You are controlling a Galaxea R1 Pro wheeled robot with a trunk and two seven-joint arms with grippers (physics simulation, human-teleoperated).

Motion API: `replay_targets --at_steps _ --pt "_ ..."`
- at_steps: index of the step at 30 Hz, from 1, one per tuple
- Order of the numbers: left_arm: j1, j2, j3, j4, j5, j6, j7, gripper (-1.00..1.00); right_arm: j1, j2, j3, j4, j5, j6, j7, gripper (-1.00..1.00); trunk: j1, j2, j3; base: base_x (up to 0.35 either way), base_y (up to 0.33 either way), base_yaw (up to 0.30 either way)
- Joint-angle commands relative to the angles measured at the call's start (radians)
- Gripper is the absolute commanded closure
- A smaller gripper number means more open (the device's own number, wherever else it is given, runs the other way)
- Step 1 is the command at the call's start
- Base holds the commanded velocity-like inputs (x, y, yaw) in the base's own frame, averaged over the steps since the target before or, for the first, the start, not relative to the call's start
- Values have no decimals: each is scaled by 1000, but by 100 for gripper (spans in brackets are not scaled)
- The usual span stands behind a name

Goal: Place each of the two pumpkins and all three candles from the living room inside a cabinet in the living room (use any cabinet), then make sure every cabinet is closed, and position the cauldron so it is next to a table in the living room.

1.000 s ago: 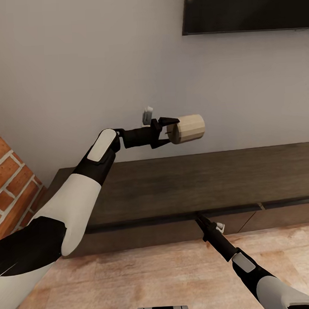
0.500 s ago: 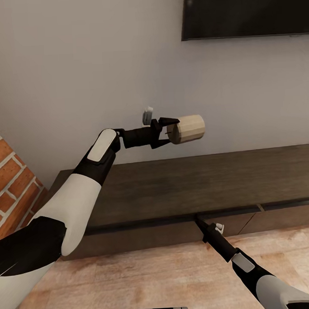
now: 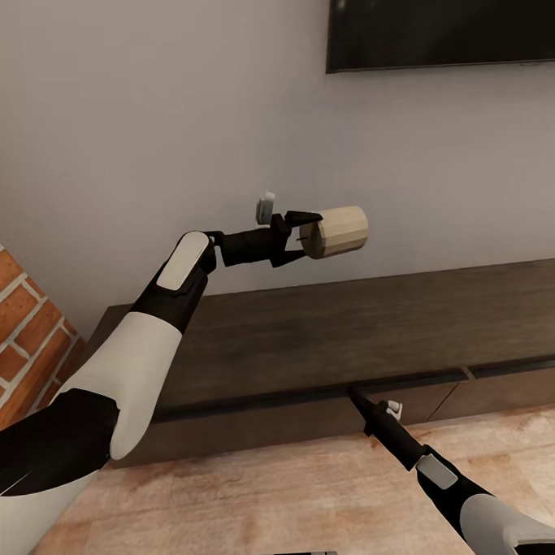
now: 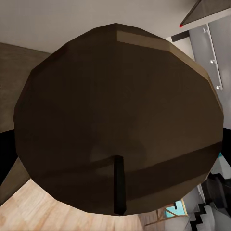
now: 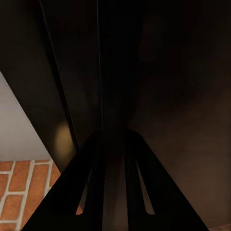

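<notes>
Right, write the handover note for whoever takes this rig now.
Left gripper: shut on a candle, held in the air above the cabinet top.
Right gripper: fingers closed together, tip at the seam under the cabinet's top edge, at the left front panel.
Done: one candle picked up.
Left: get a cabinet panel open, put the candle inside, then handle the other items, close up, place the cauldron.

Home living room, wall-mounted television (image 3: 443,18), low dark-wood cabinet (image 3: 338,339), brick wall (image 3: 24,331), wooden floor (image 3: 264,490)
</notes>
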Motion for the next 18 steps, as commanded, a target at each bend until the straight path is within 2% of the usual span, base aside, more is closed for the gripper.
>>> replay_targets --at_steps 1,18 --pt "-1 0 0 1 -5 2 -7 100 -1 0 -9 -25 -14 18 3 100 0 0 -1 0 0 0" --pt "-1 0 0 1 -5 2 -6 100 -1 0 -9 -25 -14 17 3 100 0 0 -1 -1 0 0"
